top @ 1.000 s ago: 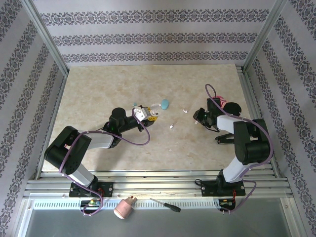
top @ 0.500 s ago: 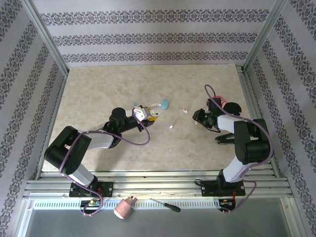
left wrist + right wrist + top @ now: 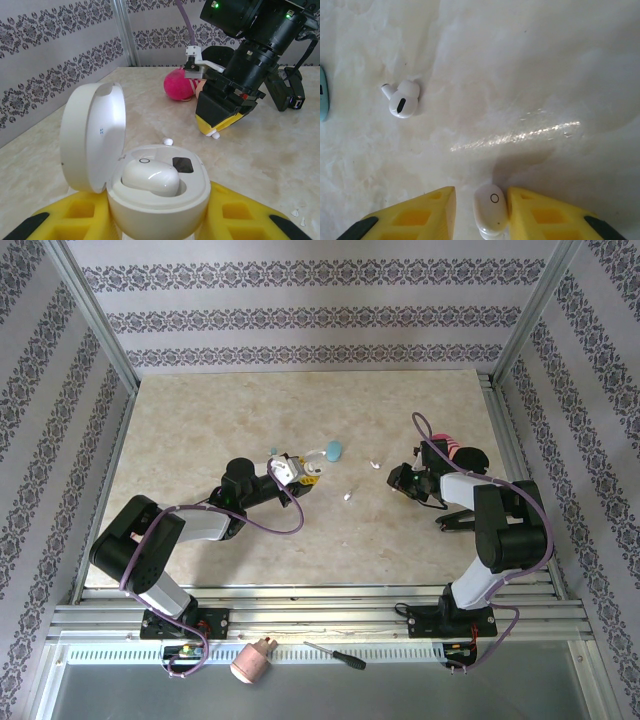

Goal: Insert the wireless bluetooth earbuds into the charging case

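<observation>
Yellow pads of my left gripper (image 3: 160, 220) clamp the open charging case (image 3: 157, 187), one white earbud (image 3: 150, 177) already seated, lid up for access. Farther off, my right gripper (image 3: 481, 212) pinches the second earbud (image 3: 491, 207) near the tabletop (image 3: 530, 75); a stemmed earbud (image 3: 402, 98) lies beyond.

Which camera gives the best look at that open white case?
The left wrist view: the open white case sits close up, lid raised, one earbud seated inside. The top external view shows it only as a small white shape.
</observation>
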### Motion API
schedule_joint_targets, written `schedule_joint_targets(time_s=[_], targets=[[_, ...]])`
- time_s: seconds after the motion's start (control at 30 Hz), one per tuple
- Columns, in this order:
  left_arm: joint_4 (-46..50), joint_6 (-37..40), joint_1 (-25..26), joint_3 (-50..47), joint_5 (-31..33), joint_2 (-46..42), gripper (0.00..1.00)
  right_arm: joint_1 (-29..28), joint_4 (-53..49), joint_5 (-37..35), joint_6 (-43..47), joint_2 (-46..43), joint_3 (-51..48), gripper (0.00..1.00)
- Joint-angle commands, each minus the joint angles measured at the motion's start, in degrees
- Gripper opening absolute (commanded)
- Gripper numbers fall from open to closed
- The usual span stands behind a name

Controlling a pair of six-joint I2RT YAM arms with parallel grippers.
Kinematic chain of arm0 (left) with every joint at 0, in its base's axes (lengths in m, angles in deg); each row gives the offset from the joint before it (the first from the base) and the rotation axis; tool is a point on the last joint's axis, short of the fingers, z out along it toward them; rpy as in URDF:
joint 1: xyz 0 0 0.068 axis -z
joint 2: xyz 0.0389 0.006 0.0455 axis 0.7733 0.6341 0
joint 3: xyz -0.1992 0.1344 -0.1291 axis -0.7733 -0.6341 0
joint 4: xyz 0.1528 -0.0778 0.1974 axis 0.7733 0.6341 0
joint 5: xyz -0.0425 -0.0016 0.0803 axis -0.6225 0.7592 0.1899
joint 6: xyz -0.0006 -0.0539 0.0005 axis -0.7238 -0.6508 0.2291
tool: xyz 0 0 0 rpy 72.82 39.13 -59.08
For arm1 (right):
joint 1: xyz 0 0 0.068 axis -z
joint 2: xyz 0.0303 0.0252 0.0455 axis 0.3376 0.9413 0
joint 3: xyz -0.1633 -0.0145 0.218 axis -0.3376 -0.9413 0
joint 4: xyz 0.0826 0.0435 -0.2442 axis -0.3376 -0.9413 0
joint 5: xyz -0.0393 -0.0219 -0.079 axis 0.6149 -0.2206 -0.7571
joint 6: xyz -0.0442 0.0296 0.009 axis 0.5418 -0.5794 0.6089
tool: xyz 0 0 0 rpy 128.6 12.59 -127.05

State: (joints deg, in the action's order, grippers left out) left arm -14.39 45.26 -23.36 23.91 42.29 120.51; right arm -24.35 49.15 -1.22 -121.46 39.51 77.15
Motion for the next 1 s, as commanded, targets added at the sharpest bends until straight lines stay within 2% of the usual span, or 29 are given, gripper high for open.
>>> schedule_joint_targets(time_s=[0.0,0.33,0.6,0.97], targets=[[-2.31,-0.19,0.57,-0.61,-0.41,-0.92,0.23,-0.03,-1.52,1.78,1.21,-0.42,0.73,0.31],[-2.79,-0.23,0.57,-1.26,-0.03,-1.47,0.23,-0.21,-7.99,-1.82,1.61,2.16,5.11,0.23],[-2.45,0.24,0.57,-1.59,0.29,-1.56,0.23,-0.85,-7.84,-2.67,1.95,2.10,5.17,0.20],[-4.58,-1.10,0.52,-1.16,-0.06,0.26,0.23,-4.15,-8.14,-2.17,2.15,-6.78,3.45,0.21]])
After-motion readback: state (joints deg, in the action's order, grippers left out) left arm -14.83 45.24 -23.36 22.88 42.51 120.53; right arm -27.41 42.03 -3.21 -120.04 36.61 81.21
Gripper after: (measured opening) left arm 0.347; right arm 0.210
